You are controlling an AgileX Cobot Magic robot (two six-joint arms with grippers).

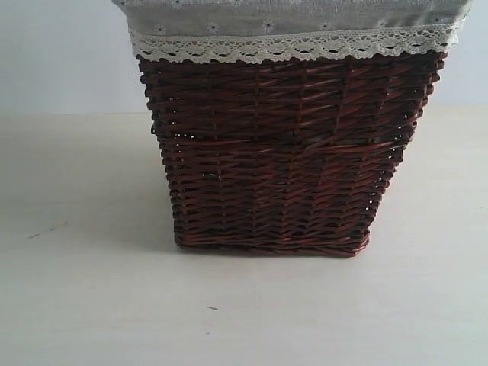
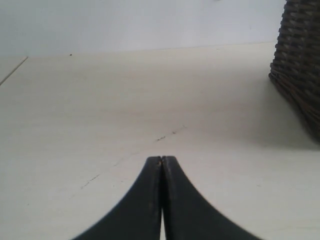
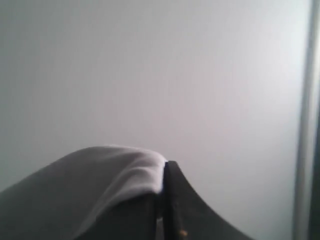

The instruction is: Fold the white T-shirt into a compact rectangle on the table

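The left tool [image 2: 161,160] hangs low over the broad pale cream table [image 2: 100,100], its two dark fingers pressed together with nothing between them. The dark red-brown wicker basket [image 1: 282,152] stands in the middle of the table, apart from this tool, with its grey lace-trimmed cloth liner [image 1: 290,19] folded over the rim. The right tool [image 3: 164,167] is likewise closed. A fold of the soft white T-shirt [image 3: 115,175] drapes over one finger and runs into the seam between the two, so it appears pinched there. No red print shows on that piece, so calling it the shirt is a judgement. Behind it is only a plain pale wall, which suggests the cloth is held up off the table, though where in the scene I cannot tell. The exterior view shows none of it, neither on the table near the basket nor over the rim. The shirt should be light, limp and quick to bunch, not fragile, and it will sag from a single pinch. It is best taken at the shoulder seams or hem corners, one tool to each, so it spreads flat before any fold
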